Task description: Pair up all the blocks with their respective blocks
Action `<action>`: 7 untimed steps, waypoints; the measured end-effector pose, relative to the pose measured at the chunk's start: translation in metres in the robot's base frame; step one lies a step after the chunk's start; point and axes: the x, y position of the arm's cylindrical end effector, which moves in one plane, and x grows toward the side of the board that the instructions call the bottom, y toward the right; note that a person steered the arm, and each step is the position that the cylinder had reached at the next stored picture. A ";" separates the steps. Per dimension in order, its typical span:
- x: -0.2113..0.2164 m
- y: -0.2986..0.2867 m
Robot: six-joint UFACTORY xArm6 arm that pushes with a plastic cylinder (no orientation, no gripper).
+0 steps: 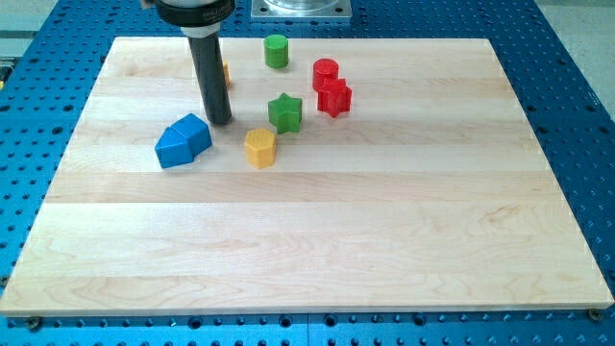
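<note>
My tip (220, 120) rests on the wooden board (307, 240), just above and right of two blue blocks (183, 140) pressed together at the view's left. A yellow hexagon block (259, 147) lies right of the blues. A second yellow block (225, 71) peeks out from behind the rod, mostly hidden. A green star block (284, 111) lies right of the tip, and a green cylinder (277, 50) stands near the view's top. A red cylinder (326, 73) touches a red star block (334, 97) just below it.
The board lies on a blue perforated table (577, 115). A grey metal mount (301, 9) sits at the view's top edge.
</note>
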 end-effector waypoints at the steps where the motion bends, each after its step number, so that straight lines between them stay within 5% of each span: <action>1: 0.042 -0.020; 3: -0.023 0.058; 4: 0.034 0.154; 6: -0.033 0.064; 7: -0.096 0.080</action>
